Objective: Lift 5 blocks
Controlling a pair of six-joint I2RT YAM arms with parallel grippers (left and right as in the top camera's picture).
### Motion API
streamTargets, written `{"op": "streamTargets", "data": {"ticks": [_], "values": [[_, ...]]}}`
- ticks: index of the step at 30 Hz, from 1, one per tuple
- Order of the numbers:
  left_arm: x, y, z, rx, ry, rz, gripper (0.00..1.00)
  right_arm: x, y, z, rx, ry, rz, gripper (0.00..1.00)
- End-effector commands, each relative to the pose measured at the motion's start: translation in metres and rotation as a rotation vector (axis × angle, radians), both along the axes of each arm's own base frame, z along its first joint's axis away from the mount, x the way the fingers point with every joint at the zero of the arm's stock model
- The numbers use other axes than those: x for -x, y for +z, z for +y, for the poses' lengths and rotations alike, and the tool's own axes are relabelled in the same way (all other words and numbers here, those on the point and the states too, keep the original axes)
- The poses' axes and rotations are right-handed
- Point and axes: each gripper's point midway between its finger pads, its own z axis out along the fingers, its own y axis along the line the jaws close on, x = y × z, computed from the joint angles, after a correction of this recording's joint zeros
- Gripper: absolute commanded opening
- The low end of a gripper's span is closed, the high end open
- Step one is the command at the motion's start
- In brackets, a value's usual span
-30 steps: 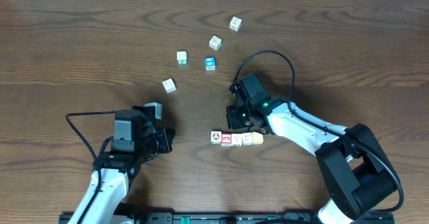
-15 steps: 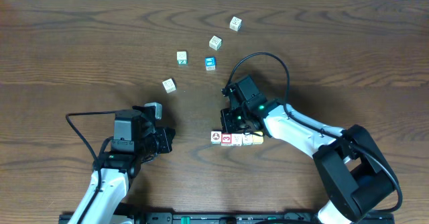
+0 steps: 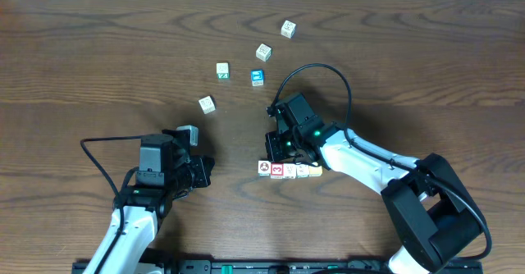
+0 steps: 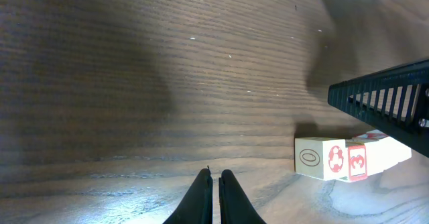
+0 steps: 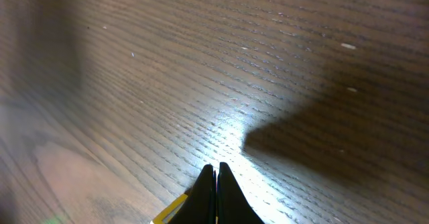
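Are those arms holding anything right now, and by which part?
Nothing is held. The left tool and the right tool are both shut and empty; the row of blocks lies ungripped on the table.

On the table (image 3: 82, 61), the blocks (image 3: 289, 170) sit in a touching row, right of the left tool (image 4: 216, 177) and just before the right tool (image 5: 216, 170). Loose cubes (image 3: 257, 78) lie scattered behind, well apart.

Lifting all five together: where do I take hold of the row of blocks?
Likely its two end faces, pressed inward from left and right along the row of blocks. The cubes sit side by side in one straight line, so endwise pressure should clamp them together.
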Motion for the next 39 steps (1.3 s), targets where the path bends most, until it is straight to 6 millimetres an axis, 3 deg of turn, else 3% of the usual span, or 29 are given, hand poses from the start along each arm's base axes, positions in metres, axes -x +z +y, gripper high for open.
{"op": "streamTargets", "data": {"ticks": [1,14,39], "values": [[-0.001,0.0,0.001,-0.009,0.007,0.0,0.07,0.003,0.002,0.01,-0.013,0.003,0.009,0.01],[-0.001,0.0,0.001,-0.009,0.007,0.0,0.08,0.014,0.001,0.019,-0.011,0.038,0.012,0.01],[-0.001,0.0,0.001,-0.009,0.007,0.0,0.08,0.02,-0.003,0.015,0.012,0.039,0.04,0.01]]}}
